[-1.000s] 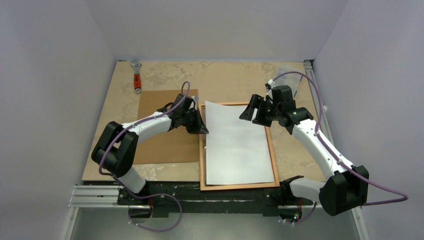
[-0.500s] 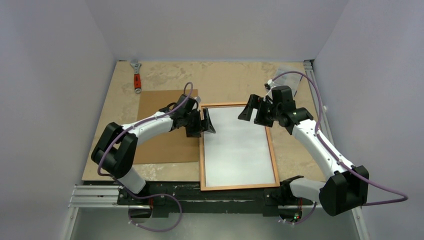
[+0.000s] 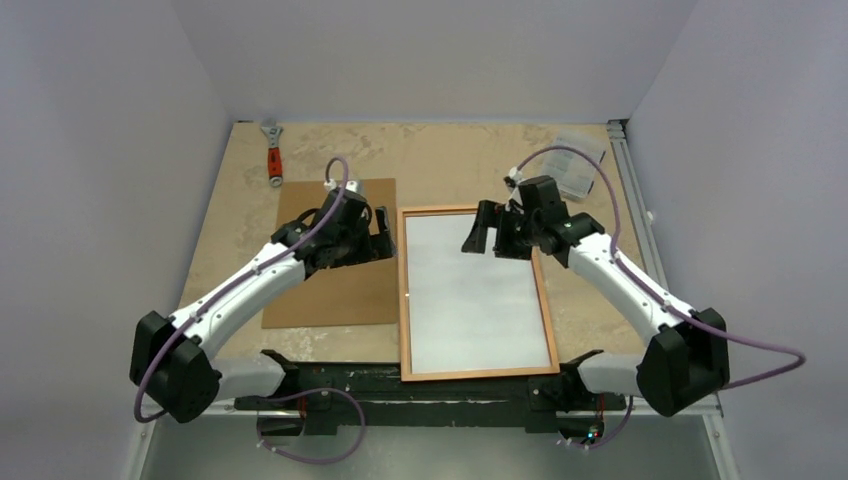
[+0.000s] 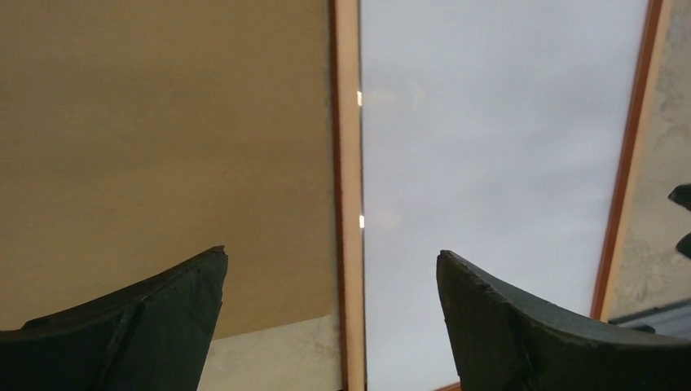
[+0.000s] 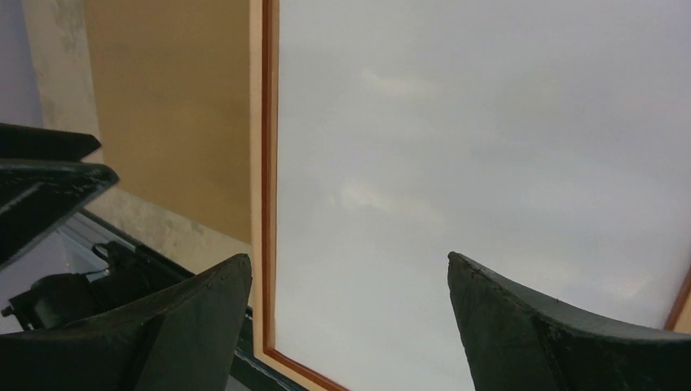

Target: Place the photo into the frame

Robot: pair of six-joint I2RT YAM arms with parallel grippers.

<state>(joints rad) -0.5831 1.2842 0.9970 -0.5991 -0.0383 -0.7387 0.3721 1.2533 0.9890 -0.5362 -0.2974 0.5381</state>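
Observation:
The thin orange-brown frame [image 3: 403, 300] lies flat on the table at centre. The photo [image 3: 475, 300] lies inside it, squared to the border, with a plain pale grey-white face up. My left gripper [image 3: 388, 238] is open just left of the frame's left rail, holding nothing. In the left wrist view the left gripper [image 4: 330, 252] straddles that frame rail [image 4: 349, 163], with the photo [image 4: 497, 147] to its right. My right gripper [image 3: 480, 230] hovers open over the photo's top part. In the right wrist view the right gripper [image 5: 349, 257] is empty above the photo [image 5: 489, 122].
A brown board [image 3: 330, 265] lies flat left of the frame, under the left arm. An orange-handled wrench [image 3: 273, 152] rests at the back left. A small clear plastic box [image 3: 580, 170] sits at the back right. A black rail [image 3: 420, 385] runs along the near edge.
The left gripper opened, let go of the photo's left edge and drew back to the left. The photo dropped from skewed to flat inside the frame. The right gripper shifted left over it.

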